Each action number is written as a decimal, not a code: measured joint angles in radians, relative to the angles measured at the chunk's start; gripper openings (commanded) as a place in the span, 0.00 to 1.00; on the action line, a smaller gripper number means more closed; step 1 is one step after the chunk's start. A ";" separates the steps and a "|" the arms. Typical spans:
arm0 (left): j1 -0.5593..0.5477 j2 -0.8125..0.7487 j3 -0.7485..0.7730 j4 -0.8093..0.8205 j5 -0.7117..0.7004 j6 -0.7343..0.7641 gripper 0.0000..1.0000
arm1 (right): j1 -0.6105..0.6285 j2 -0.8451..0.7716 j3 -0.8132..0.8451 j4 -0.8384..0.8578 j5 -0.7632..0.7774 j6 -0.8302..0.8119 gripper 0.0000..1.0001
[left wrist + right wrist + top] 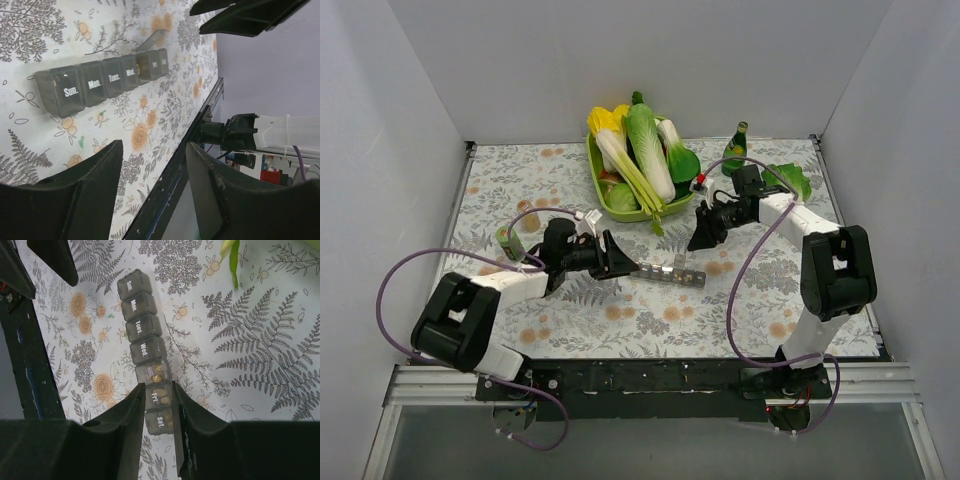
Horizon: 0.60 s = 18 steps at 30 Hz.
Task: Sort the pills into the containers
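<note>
The containers are a strip of grey day-labelled compartments (672, 272) lying on the patterned tablecloth at mid table. In the right wrist view the strip (142, 332) runs from Sun. to Sat. The Thursday compartment (156, 372) stands open with tan pills in it. Tan pills also show through the Fri. and Sat. lids. My right gripper (159, 387) hovers over the Fri. compartment, jaws a little apart, nothing seen between them. My left gripper (152, 145) is open and empty, just off the Sun. end of the strip (95, 85). The raised lid (151, 39) shows at the Thursday compartment.
A green tray (603, 178) of toy vegetables sits at the back centre. A green bottle (736, 150) and a leafy vegetable (792, 180) are at the back right. A small green can (508, 240) and a tan object (527, 216) lie at the left. The table's front edge (175, 175) is close.
</note>
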 measured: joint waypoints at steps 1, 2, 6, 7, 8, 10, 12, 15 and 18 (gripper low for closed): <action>-0.003 0.035 0.002 0.018 0.000 -0.003 0.48 | 0.000 0.010 0.001 0.006 0.002 0.003 0.32; -0.007 0.070 0.005 0.032 0.000 -0.005 0.47 | 0.000 0.021 0.002 0.006 0.003 0.006 0.31; -0.025 0.190 0.039 0.091 0.001 -0.017 0.43 | 0.001 0.055 0.003 0.010 0.010 0.011 0.27; -0.030 0.214 0.048 0.104 0.001 -0.021 0.43 | 0.003 0.061 0.003 0.012 0.014 0.012 0.26; -0.035 0.234 0.056 0.118 0.001 -0.024 0.40 | 0.004 0.065 0.004 0.014 0.019 0.013 0.25; -0.045 0.266 0.072 0.138 0.002 -0.028 0.38 | 0.008 0.073 0.004 0.021 0.024 0.014 0.23; -0.056 0.288 0.087 0.149 0.002 -0.032 0.36 | 0.014 0.087 0.006 0.033 0.026 0.014 0.20; -0.073 0.324 0.114 0.170 0.004 -0.035 0.32 | 0.018 0.119 0.018 0.037 0.028 0.018 0.16; -0.081 0.365 0.129 0.191 0.004 -0.043 0.30 | 0.021 0.137 0.025 0.037 0.031 0.020 0.13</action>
